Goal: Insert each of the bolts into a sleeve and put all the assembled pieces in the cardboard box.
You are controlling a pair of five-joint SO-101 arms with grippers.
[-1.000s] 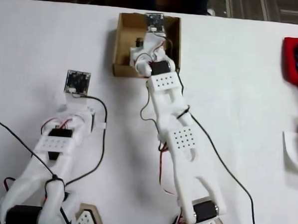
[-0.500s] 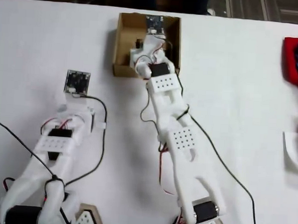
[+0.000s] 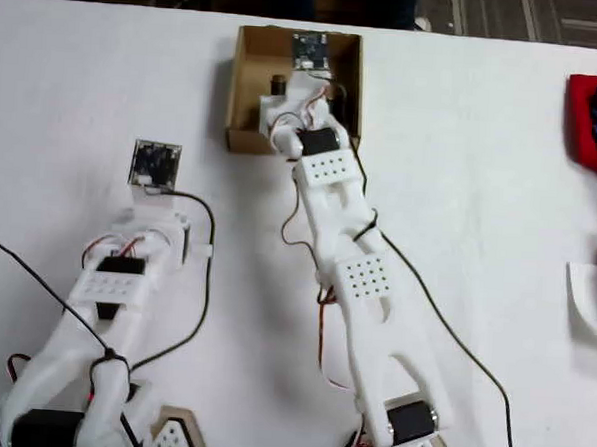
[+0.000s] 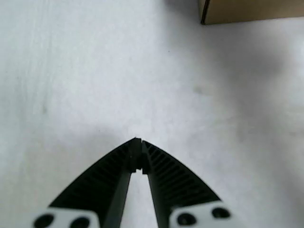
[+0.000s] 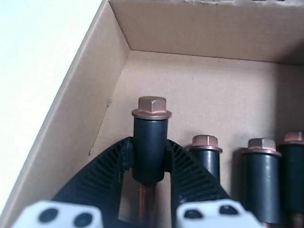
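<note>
The white worktop [image 3: 481, 173] runs up to dark flooring [image 3: 510, 12] at its far edge, with red cloth [image 3: 595, 109] lying far right. The right arm [image 3: 361, 277] stretches into the cardboard box [image 3: 247, 91], jaws clenched round a black sleeve [image 5: 149, 147] with a copper bolt [image 5: 151, 108] through it, just beside three assembled pieces [image 5: 262, 178]. The left arm [image 3: 126, 275] sits near left, jaws pressed together on nothing.

I record the box [image 5: 199, 28] as raw brown cardboard, matt and fibrous. The bolt [image 5: 151, 108] is copper-toned metal with a dull sheen; its sleeve [image 5: 149, 137] is smooth black, faintly glossy. The right gripper [image 5: 149, 145] has ribbed matt black plastic fingers [image 5: 190, 166]. The table [image 4: 95, 71] is white and matt.
</note>
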